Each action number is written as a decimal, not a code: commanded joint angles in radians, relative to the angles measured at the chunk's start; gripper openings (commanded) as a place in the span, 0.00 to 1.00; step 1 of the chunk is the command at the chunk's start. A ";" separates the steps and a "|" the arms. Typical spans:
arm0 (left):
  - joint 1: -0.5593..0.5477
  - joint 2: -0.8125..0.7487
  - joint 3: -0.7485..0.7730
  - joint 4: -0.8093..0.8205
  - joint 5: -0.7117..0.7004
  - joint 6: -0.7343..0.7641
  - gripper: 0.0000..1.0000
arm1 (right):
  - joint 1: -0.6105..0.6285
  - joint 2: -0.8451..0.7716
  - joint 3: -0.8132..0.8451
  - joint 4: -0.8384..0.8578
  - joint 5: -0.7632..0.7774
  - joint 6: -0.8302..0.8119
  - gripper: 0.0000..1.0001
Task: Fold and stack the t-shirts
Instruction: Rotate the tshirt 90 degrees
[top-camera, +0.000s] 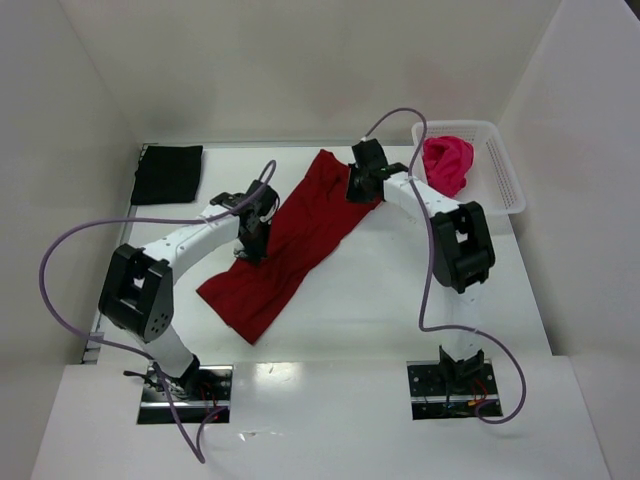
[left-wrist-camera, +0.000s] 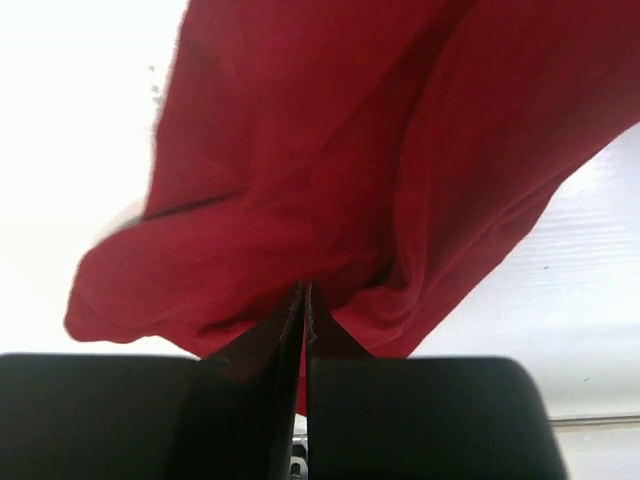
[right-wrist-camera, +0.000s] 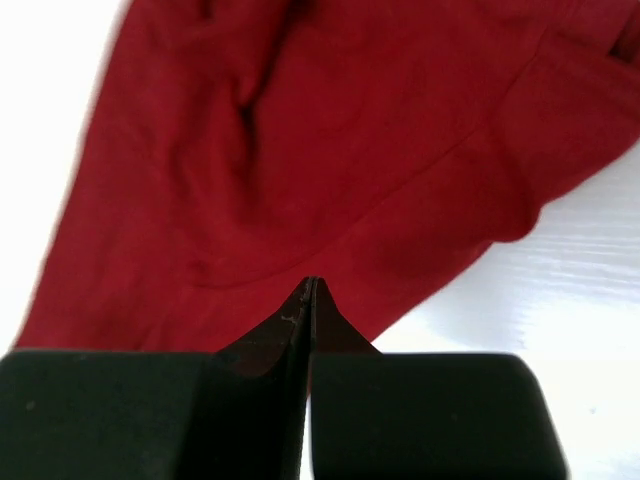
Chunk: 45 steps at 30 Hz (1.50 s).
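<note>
- Your crimson t-shirt (top-camera: 300, 245) lies on the table (top-camera: 400, 300) as a long slanted band, from upper centre of the top view down to lower left of centre.
- Your left gripper (left-wrist-camera: 305, 292) sits at the band's left edge, about midway along. Its jaws are closed and the red cloth lies below the tips, so it is not holding the shirt.
- Your right gripper (right-wrist-camera: 309, 287) is at the band's upper end, jaws pressed together over the hem. You cannot tell whether any cloth is caught there.
- The pink t-shirt (top-camera: 447, 163) is bunched in the white basket (top-camera: 508, 180) at upper right.
- The black t-shirt (top-camera: 167, 173) lies flat at upper left, well apart.
</note>
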 joint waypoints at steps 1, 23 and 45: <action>-0.025 0.017 -0.029 0.019 0.061 0.045 0.08 | 0.007 0.045 0.037 0.071 0.018 0.017 0.01; -0.117 0.258 -0.099 0.099 0.107 0.034 0.01 | 0.007 0.385 0.414 -0.062 0.100 -0.022 0.01; -0.303 0.421 0.094 0.294 0.483 0.094 0.00 | 0.007 0.741 1.020 -0.159 -0.163 -0.069 0.01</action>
